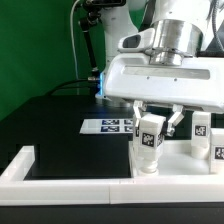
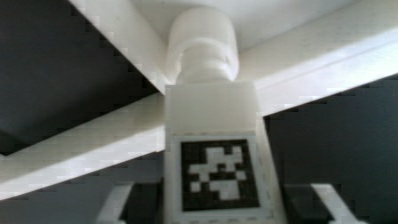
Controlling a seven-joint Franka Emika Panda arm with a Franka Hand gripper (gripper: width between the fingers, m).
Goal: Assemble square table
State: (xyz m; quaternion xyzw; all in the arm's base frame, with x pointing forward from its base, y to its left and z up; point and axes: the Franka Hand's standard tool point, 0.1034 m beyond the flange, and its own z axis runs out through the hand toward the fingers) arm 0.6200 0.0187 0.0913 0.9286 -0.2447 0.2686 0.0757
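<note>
— Table leg (image 1: 149, 143), nearest the camera: where does it stand?
— Upright on the white tabletop (image 1: 178, 163), tag facing out, just behind the front border rail (image 1: 75, 183).
— And the gripper (image 1: 154, 120)?
— Its fingers (image 1: 176, 122) are clamped on that leg, seen close from the wrist (image 2: 217, 140).
— Farther back?
— Another tagged leg (image 1: 201, 135) at three o'clock; the marker board (image 1: 106, 126) at ten o'clock.

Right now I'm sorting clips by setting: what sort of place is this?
Most likely a robotics lab test bench, not a home or workshop. A black table fenced by white border rails, a flat marker board of printed tags, and tagged white table legs, one leg between the gripper fingers.
</note>
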